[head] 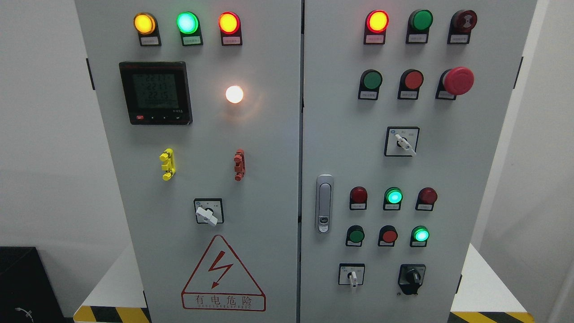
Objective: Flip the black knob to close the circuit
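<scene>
Black knob [411, 278] low on right door untouched; my hands out of view, fingers' state unknown; whole flip remains.

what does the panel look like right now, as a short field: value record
scene: grey two-door electrical cabinet
target: black knob, lower right of right door
knob neighbour: white selector switch to its left
emergency stop: red mushroom button, upper right
door handle: silver latch at right door's left edge
left door: digital meter, warning triangle
robot hands: neither in view
</scene>
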Controlling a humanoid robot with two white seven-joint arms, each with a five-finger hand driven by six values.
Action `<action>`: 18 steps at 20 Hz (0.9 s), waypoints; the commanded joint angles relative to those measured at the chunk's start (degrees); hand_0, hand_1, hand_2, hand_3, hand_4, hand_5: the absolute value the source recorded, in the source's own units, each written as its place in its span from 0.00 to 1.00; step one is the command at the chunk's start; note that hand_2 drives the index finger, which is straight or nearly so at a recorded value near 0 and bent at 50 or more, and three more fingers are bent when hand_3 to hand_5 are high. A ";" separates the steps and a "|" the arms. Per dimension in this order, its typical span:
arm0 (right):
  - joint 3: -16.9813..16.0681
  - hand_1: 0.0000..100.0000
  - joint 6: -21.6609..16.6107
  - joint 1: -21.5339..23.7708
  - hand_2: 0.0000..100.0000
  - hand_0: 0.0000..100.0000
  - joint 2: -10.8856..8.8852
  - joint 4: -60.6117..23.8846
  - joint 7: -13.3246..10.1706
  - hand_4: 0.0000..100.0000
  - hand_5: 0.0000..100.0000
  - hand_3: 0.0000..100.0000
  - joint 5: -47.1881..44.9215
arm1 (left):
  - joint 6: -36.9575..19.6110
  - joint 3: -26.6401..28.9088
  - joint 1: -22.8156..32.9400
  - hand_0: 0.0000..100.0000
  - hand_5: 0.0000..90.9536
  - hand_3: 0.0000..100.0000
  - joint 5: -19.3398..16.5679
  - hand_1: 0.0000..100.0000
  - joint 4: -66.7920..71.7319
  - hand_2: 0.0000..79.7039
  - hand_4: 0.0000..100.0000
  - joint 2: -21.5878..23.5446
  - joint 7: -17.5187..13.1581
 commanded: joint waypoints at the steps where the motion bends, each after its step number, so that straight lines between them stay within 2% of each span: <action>1: -1.25 0.15 -0.01 0.05 0.00 0.00 -0.03 1.21 0.14 0.00 0.00 0.00 0.00 | 0.03 -1.14 0.00 0.00 0.00 0.00 -1.23 0.00 1.23 0.00 0.00 0.00 0.05; 11: -0.98 0.16 -0.10 0.05 0.00 0.00 -0.03 -0.54 -0.04 0.00 0.00 0.00 0.09 | 0.03 -1.14 0.00 0.00 0.00 0.00 -1.23 0.00 1.23 0.00 0.00 0.00 0.05; 13: -1.07 0.16 -0.10 0.05 0.00 0.00 -0.29 -2.90 -0.12 0.00 0.00 0.00 0.96 | 0.03 -1.23 0.00 0.00 0.00 0.00 -1.23 0.00 1.23 0.00 0.00 0.00 0.05; 16: -1.59 0.16 -0.10 0.58 0.00 0.00 -0.73 -8.08 -2.05 0.00 0.00 0.00 4.65 | 0.03 -1.14 0.00 0.00 0.00 0.00 -1.23 0.00 1.23 0.00 0.00 0.00 0.05; 18: -1.69 0.16 -0.10 1.46 0.00 0.00 -0.82 -11.69 -2.15 0.00 0.00 0.00 5.89 | 0.03 -1.14 0.00 0.00 0.00 0.00 -1.23 0.00 1.23 0.00 0.00 0.00 0.05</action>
